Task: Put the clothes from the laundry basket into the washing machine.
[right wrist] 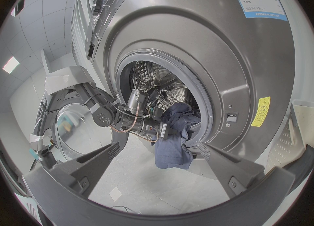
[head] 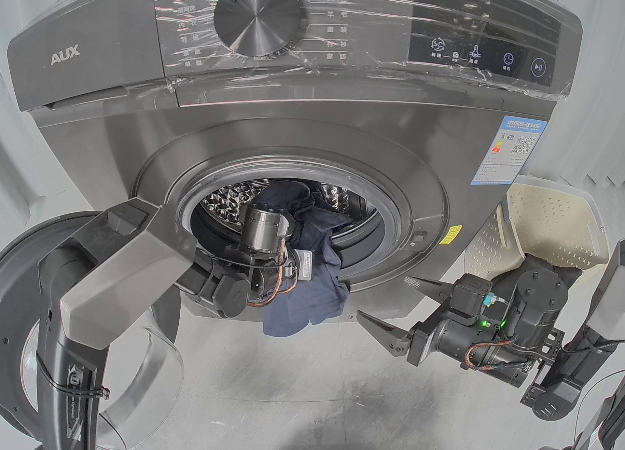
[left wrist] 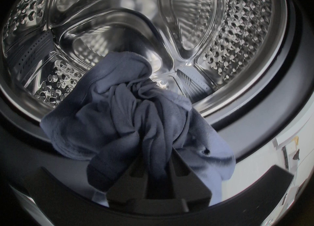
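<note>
A dark blue garment (head: 312, 256) hangs half inside the washing machine's round opening (head: 403, 223), its lower part draped over the rim toward the floor. My left gripper (left wrist: 156, 164) is at the drum's mouth, shut on a bunch of that garment (left wrist: 130, 118); the right wrist view shows the same cloth (right wrist: 175, 132) trailing from the left arm. My right gripper (head: 390, 311) hovers open and holding nothing, low in front of the machine, right of the door opening. The cream laundry basket (head: 553, 223) stands at the right with dark clothes (head: 553, 272) inside, partly hidden behind my right arm.
The machine's glass door (head: 39, 340) is swung open at the left, behind my left arm. The steel drum (left wrist: 229, 40) is bare beyond the garment. Grey floor (head: 312, 386) lies in front of the machine.
</note>
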### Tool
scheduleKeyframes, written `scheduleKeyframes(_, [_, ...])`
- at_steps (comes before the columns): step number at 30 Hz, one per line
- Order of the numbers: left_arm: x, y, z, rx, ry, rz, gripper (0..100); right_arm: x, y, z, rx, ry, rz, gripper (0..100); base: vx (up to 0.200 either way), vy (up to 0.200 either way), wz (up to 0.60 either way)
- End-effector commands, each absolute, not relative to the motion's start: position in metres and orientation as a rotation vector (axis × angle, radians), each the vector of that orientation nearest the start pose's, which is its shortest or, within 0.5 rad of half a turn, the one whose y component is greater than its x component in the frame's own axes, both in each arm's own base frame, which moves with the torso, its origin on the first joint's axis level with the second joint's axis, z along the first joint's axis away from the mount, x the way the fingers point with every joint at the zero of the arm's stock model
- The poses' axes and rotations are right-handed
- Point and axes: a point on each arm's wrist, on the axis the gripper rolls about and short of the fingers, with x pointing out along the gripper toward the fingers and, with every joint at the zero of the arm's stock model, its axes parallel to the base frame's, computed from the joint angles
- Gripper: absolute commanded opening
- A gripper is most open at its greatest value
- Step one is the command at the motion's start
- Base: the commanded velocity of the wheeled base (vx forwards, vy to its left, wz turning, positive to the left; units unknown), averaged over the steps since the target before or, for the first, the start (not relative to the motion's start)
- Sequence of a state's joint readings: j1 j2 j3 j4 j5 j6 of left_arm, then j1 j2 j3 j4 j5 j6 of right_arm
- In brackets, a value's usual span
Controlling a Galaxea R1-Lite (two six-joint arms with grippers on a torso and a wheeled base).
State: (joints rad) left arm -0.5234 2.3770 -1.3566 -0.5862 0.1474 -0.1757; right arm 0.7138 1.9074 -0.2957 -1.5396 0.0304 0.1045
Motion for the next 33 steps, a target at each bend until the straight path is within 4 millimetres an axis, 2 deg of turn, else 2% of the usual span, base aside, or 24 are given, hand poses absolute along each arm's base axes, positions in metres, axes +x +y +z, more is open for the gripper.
scheduleKeyframes(1, [0.426,-0.243,0.068,-0.140,0.292,-0.333,0,0.203,0.177,0.099,0.076,0.105,0.741,100,0.000,0.000,0.00])
scheduleKeyframes(4, [0.442,-0.248,0.078,-0.194,0.167,-0.324,0,0.203,0.177,0.099,0.076,0.104,0.741,100,0.000,0.000,0.00])
scheduleKeyframes(7, [0.449,-0.248,0.084,-0.223,0.103,-0.309,0,0.203,0.177,0.099,0.076,0.104,0.741,100,0.000,0.000,0.00])
scheduleKeyframes(14, [0.454,-0.247,0.090,-0.251,0.064,-0.296,0,0.204,0.177,0.098,0.075,0.107,0.739,100,0.000,0.000,0.00])
scheduleKeyframes(15, [0.454,-0.246,0.090,-0.251,0.068,-0.293,100,0.203,0.178,0.098,0.075,0.107,0.741,100,0.000,0.000,0.00])
scheduleKeyframes(18, [0.446,-0.246,0.086,-0.250,0.117,-0.292,100,0.204,0.177,0.098,0.075,0.107,0.739,100,0.000,0.000,0.00])
scheduleKeyframes(21, [0.435,-0.244,0.092,-0.240,0.165,-0.296,100,0.204,0.177,0.098,0.075,0.107,0.739,100,0.000,0.000,0.00])
scheduleKeyframes(22, [0.422,-0.245,0.095,-0.220,0.215,-0.314,100,0.204,0.177,0.098,0.075,0.107,0.739,100,0.000,0.000,0.00])
scheduleKeyframes(28, [0.389,-0.238,0.104,-0.152,0.368,-0.357,100,0.203,0.178,0.097,0.074,0.111,0.742,100,0.000,0.000,0.00])
scheduleKeyframes(33, [0.371,-0.237,0.088,-0.106,0.499,-0.399,100,0.203,0.178,0.097,0.074,0.110,0.742,100,0.000,0.000,0.00])
